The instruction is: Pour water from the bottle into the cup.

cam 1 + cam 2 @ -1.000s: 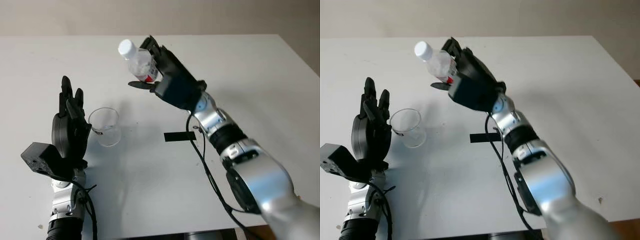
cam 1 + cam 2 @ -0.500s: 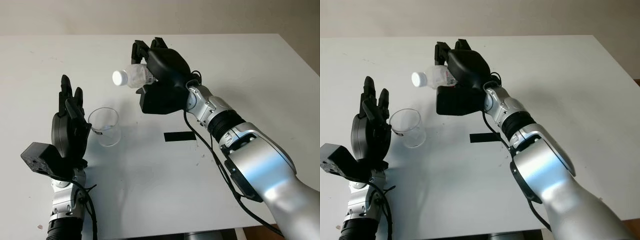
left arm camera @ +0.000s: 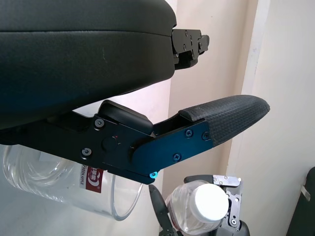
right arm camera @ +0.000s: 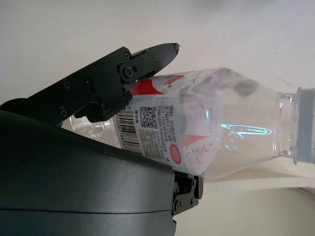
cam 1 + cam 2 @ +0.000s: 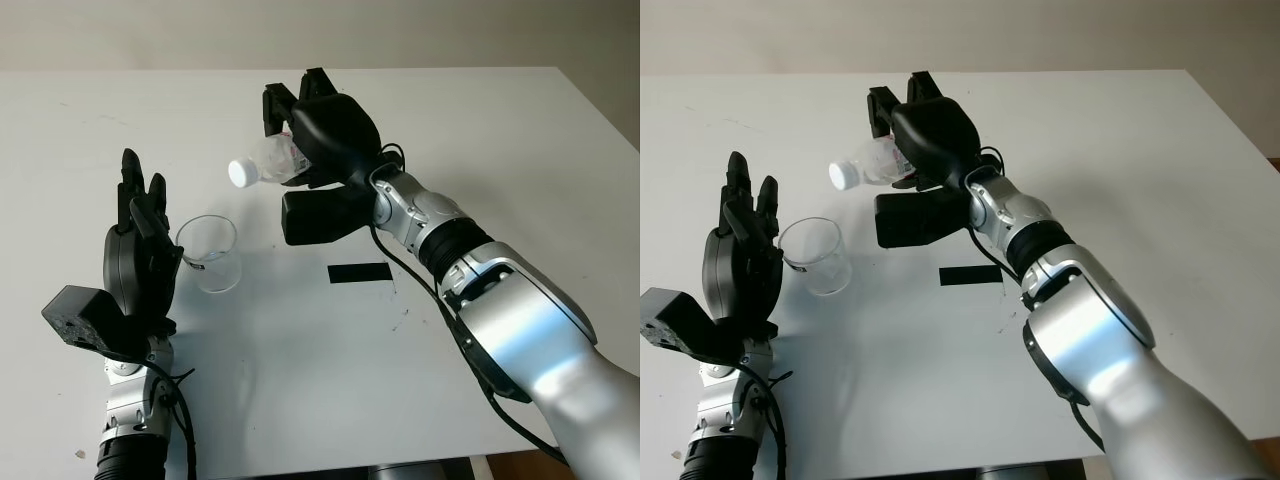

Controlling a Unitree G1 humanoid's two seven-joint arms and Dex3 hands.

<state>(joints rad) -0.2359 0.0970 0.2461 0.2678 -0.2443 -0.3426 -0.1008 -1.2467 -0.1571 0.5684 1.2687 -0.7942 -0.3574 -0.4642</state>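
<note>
My right hand (image 5: 300, 150) is shut on a clear plastic bottle (image 5: 268, 160) with a red-and-white label and a white cap (image 5: 240, 173). The bottle lies tipped on its side in the air, its capped mouth pointing left and slightly down, above and to the right of the cup. The clear plastic cup (image 5: 209, 253) stands upright on the white table (image 5: 500, 130). My left hand (image 5: 138, 250) is open, held upright just left of the cup without touching it. The right wrist view has the bottle (image 4: 197, 125) close up under the fingers (image 4: 113, 78).
A strip of black tape (image 5: 359, 272) lies on the table right of the cup, under my right forearm. A thin black cable (image 5: 440, 330) hangs along that arm. The table's far edge meets a beige wall.
The right hand has tipped the bottle from near upright to lying sideways, and lowered its cap toward the cup. The left hand and cup have stayed put.
</note>
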